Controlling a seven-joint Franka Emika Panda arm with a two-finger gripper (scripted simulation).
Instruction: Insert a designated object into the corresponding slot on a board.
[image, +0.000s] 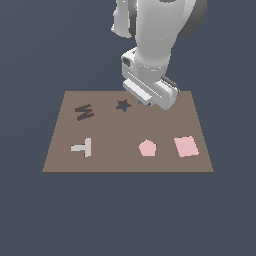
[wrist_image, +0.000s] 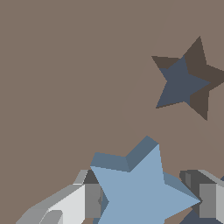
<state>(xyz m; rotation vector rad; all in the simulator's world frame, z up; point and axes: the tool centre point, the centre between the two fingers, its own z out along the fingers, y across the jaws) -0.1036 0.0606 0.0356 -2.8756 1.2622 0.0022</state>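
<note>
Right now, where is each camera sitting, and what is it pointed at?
Exterior view: off the arm, looking down at the board; shows the arm, gripper, star slot.
Wrist view: on the wrist, facing down at the board; shows both fingers flanking the blue star.
Shared: the star slot and board.

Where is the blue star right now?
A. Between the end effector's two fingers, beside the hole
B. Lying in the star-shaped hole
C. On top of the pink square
A. In the wrist view the blue star sits between the fingers, and the star-shaped hole is empty.
</note>
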